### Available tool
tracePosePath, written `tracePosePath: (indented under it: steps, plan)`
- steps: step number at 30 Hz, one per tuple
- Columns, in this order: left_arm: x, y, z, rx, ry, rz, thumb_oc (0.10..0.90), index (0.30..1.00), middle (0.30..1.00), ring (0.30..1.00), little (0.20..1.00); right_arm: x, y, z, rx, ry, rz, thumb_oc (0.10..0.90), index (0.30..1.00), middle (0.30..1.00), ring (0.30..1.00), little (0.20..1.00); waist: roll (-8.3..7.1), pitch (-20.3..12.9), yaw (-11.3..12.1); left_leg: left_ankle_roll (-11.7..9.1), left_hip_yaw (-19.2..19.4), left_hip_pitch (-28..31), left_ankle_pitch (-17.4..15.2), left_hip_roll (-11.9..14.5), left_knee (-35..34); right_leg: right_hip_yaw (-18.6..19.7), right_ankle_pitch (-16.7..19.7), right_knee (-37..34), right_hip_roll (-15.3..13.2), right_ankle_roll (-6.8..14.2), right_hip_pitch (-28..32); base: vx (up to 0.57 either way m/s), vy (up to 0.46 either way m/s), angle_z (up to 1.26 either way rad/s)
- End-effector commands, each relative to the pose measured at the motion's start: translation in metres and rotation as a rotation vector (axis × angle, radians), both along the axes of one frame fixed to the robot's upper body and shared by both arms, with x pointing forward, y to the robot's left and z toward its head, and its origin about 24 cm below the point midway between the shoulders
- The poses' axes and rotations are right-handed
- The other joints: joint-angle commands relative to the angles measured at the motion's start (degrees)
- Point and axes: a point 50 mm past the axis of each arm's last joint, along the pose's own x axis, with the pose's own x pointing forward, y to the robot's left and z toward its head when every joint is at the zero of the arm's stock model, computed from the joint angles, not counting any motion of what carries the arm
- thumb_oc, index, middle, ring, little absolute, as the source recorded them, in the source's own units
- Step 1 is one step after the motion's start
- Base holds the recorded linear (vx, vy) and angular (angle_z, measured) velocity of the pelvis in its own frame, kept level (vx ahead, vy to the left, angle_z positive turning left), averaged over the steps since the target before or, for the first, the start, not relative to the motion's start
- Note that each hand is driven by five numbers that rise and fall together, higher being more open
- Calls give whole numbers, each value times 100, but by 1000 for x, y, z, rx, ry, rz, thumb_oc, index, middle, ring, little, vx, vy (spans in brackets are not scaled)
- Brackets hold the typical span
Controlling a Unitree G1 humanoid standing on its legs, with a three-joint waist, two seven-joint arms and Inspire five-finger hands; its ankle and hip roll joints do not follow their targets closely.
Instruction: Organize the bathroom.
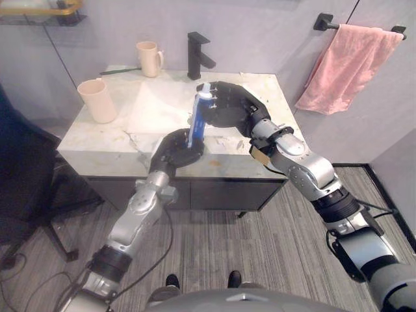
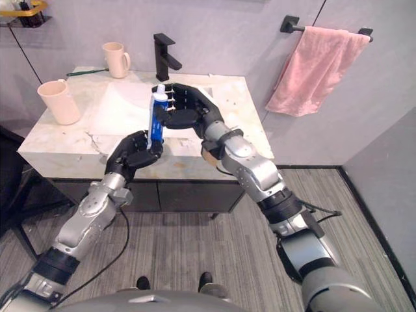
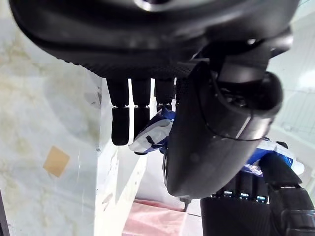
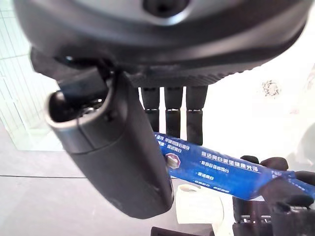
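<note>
L hand (image 1: 174, 148) is curled round the bottom end of a blue toothpaste tube (image 1: 197, 121), holding it upright over the front edge of the counter (image 1: 97, 140). R hand (image 1: 229, 104) sits at about 1 o'clock from it, up by the white cap; fingers mostly straight and spread behind the tube, thumb alongside. Can't tell from here whether it really pinches or just touches, but it's closing on the tube.

Outward: basin behind the hands, black faucet (image 1: 197, 54) at 12 o'clock. Beige cup (image 1: 98, 100) at 10 o'clock near the counter's left edge, second mug (image 1: 149, 58) at 11 o'clock w/ a dark green stick-like item, prob a toothbrush, lying just beside it. Pink towel (image 1: 348, 67) on a wall bar at 2 o'clock, well apart.

Handling guess: tube looks light, soft-walled and glossy, so it'll squash and may slip if squeezed mid-body. Better hold is the stiff shoulder under the cap or the crimped flat tail, gripped across the flat faces.
</note>
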Motion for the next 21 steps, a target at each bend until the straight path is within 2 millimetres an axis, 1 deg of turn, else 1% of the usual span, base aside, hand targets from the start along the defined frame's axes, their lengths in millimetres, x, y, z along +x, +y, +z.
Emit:
tracePosePath:
  steps: [1, 4, 5, 6, 7, 8, 9, 10, 11, 16, 19, 20, 21]
  plan:
    - [7, -9, 61, -74, -333, -22, 400, 300, 300, 300, 300, 0, 7, 79, 122, -312, 42, 400, 300, 300, 300, 300, 178, -333, 168, 277, 9, 248, -997, -230, 200, 432, -754, 518, 180, 237, -177, 0, 0, 0]
    - [7, -8, 60, -80, -329, -9, 400, 300, 300, 300, 300, 0, 5, 84, 99, -366, 29, 400, 300, 300, 300, 300, 180, -334, 171, 269, 3, 250, -991, -222, 205, 429, -758, 527, 182, 233, -172, 0, 0, 0]
    - [8, -8, 60, -82, -326, 1, 400, 300, 300, 300, 300, -2, 4, 89, 84, -403, 22, 400, 300, 300, 300, 300, 173, -336, 182, 270, -16, 249, -991, -221, 203, 429, -764, 527, 182, 229, -167, 0, 0, 0]
    - [8, -7, 60, -85, -326, 9, 444, 366, 366, 366, 366, -2, 4, 91, 74, -425, 20, 400, 300, 300, 300, 300, 170, -336, 187, 270, -29, 252, -990, -223, 195, 427, -766, 527, 182, 230, -162, 0, 0, 0]
    - [8, -7, 60, -87, -327, 13, 472, 408, 408, 408, 408, -4, 4, 93, 67, -445, 18, 400, 300, 300, 300, 300, 167, -334, 197, 269, -39, 252, -989, -226, 192, 419, -767, 530, 179, 233, -161, 0, 0, 0]
    - [7, -6, 60, -87, -327, 20, 618, 627, 627, 627, 627, -5, 3, 96, 60, -464, 17, 400, 300, 300, 300, 300, 160, -333, 204, 268, -48, 253, -990, -227, 189, 415, -770, 532, 177, 235, -158, 0, 0, 0]
    - [7, -5, 60, -88, -327, 26, 667, 700, 700, 700, 700, -6, 3, 99, 54, -480, 14, 400, 300, 300, 300, 300, 153, -330, 212, 269, -60, 257, -992, -231, 184, 414, -775, 533, 176, 236, -152, 0, 0, 0]
    - [6, -5, 60, -88, -328, 33, 745, 818, 818, 818, 818, -7, 3, 101, 45, -495, 14, 400, 300, 300, 300, 300, 150, -330, 218, 269, -68, 259, -993, -233, 180, 414, -777, 534, 176, 236, -150, -9, 44, 1]
    - [5, -2, 60, -92, -330, 50, 800, 900, 900, 900, 900, -9, 2, 106, 28, -536, 13, 400, 300, 300, 300, 300, 138, -324, 242, 270, -86, 253, -993, -239, 179, 393, -783, 546, 163, 241, -145, -12, 55, 1]
    - [2, 4, 61, -96, -343, 77, 800, 900, 900, 900, 900, -15, 1, 120, 12, -617, 6, 400, 300, 300, 300, 300, 106, -314, 340, 275, -147, 236, -986, -268, 160, 319, -790, 577, 112, 265, -141, -11, 52, 4]
    - [0, 9, 62, -90, -355, 106, 800, 900, 900, 900, 900, -17, -1, 125, 20, -639, -4, 400, 300, 300, 300, 300, 95, -309, 387, 282, -162, 220, -980, -279, 152, 278, -787, 589, 83, 285, -144, -23, 55, 9]
    - [-4, 19, 65, -98, -372, 144, 800, 900, 900, 900, 900, -18, -5, 128, 23, -657, -18, 400, 300, 300, 300, 300, 86, -301, 441, 288, -176, 205, -983, -286, 162, 228, -793, 624, 43, 301, -154, -23, 56, 13]
    - [-4, 20, 66, -96, -378, 150, 800, 900, 900, 900, 900, -18, -5, 129, 24, -659, -20, 400, 300, 300, 300, 300, 86, -298, 451, 290, -180, 201, -983, -289, 165, 219, -793, 631, 37, 305, -156, -28, 64, 17]
